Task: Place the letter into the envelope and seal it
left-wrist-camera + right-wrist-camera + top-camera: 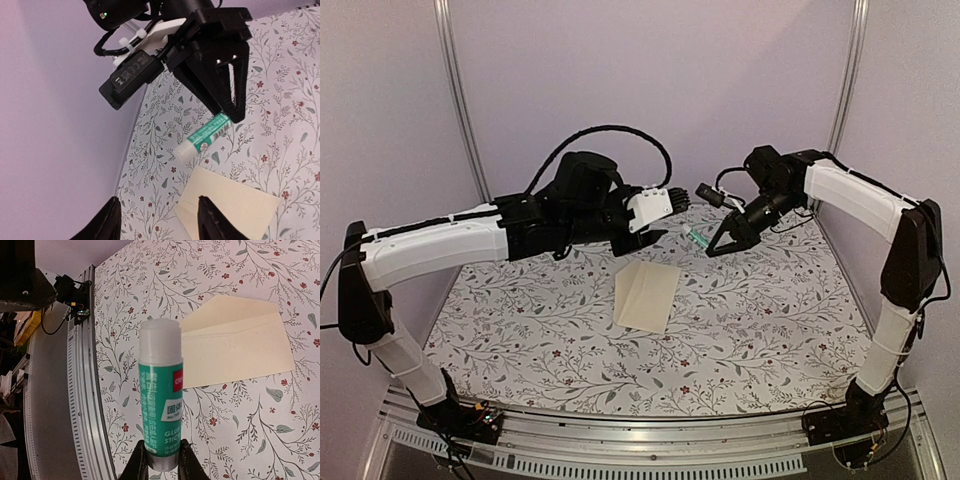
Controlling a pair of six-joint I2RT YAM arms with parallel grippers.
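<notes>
The plain cream envelope (647, 295) lies flat in the middle of the floral table, also seen in the left wrist view (240, 207) and the right wrist view (235, 345). The letter shows in no view. My right gripper (720, 243) (161, 460) is shut on the base of a green-labelled glue stick (160, 390) (699, 238) (205, 136), held above the table just beyond the envelope's far edge, its white end pointing left. My left gripper (647, 240) (157, 220) hovers open over the envelope's far end, nothing between its fingers.
The floral cloth (750, 330) covers the table. An aluminium rail (650, 430) (82, 390) runs along the near edge by the arm bases. Lilac walls (650, 80) close in the back and sides. Both wrists hang close together at the far middle.
</notes>
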